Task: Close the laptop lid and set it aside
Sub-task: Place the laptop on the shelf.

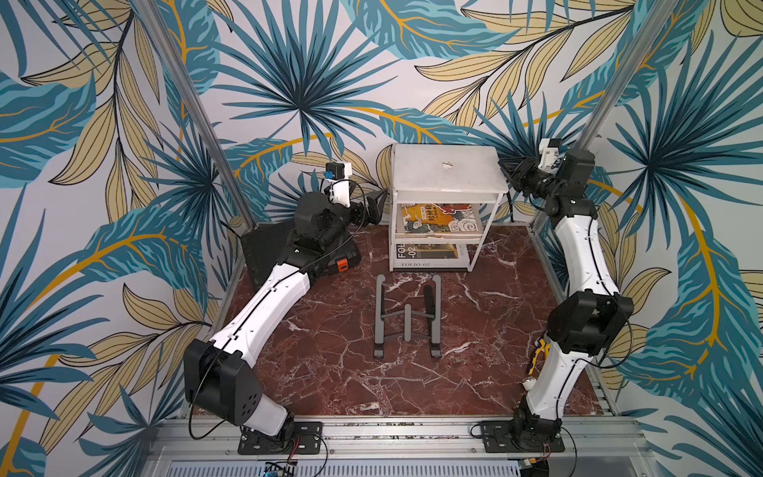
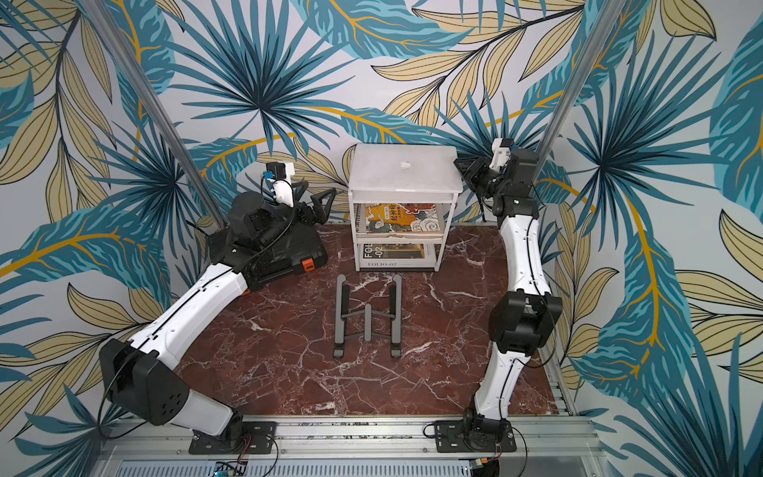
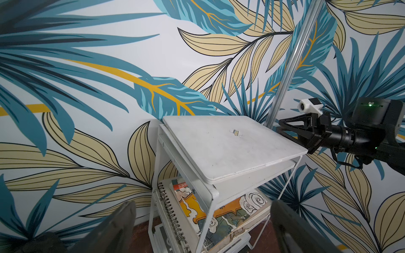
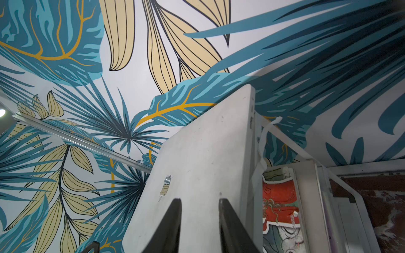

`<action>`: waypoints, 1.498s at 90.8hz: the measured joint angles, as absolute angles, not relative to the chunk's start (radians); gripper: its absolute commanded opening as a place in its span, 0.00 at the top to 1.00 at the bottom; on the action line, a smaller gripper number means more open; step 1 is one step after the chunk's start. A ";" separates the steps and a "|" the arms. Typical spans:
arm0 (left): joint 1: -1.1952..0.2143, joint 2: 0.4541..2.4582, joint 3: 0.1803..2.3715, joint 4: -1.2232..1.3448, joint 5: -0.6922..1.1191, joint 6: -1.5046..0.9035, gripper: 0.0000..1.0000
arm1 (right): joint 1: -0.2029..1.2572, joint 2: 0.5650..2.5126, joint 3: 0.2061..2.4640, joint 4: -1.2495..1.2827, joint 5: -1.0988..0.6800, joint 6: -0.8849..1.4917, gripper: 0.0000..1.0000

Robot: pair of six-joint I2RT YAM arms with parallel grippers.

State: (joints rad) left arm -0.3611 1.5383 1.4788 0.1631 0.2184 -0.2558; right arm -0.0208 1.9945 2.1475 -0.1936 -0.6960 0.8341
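Note:
The laptop (image 1: 448, 173) (image 2: 404, 169) lies shut and flat on top of a white shelf rack (image 1: 493, 214) at the back of the table. Its silver lid (image 3: 230, 144) faces up, with a small shiny logo at its centre. My right gripper (image 1: 505, 169) (image 2: 462, 165) hovers at the laptop's right edge. In the right wrist view its fingers stand a little apart over the lid (image 4: 203, 164), and the right gripper (image 4: 199, 200) holds nothing. My left gripper (image 1: 375, 204) (image 3: 203, 206) is wide open and empty, left of the rack at shelf height.
An empty grey laptop stand (image 1: 408, 318) sits mid-table in front of the rack. A black case with an orange latch (image 1: 342, 264) lies under my left arm. Books (image 1: 437, 219) fill the rack's lower shelves. Metal posts and walls stand close behind.

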 measured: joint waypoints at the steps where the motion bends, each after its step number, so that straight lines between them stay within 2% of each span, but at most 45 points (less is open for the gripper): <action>1: -0.361 1.546 1.491 0.160 0.219 -0.255 0.00 | -0.021 1.995 2.148 -0.194 -0.696 0.834 0.65; 29: -0.353 1.849 1.961 -0.001 0.276 -0.254 0.01 | -0.021 1.995 2.147 -0.194 -0.704 0.833 0.69; 49: -0.353 2.024 2.186 -0.116 0.296 -0.251 0.01 | -0.021 1.995 2.145 -0.193 -0.704 0.830 0.65; 88: -0.340 2.097 2.209 -0.171 0.278 -0.271 0.02 | -0.020 1.995 2.145 -0.191 -0.704 0.826 0.65; 136: -0.339 2.106 2.208 -0.125 0.353 -0.297 0.02 | -0.007 2.009 2.145 -0.140 -0.715 0.834 0.69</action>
State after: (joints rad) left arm -0.3389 2.1059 2.2082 -0.1246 0.3527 -0.2970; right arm -0.0071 2.0090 2.1448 -0.1398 -0.7155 0.8345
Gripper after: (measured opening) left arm 0.978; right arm 0.312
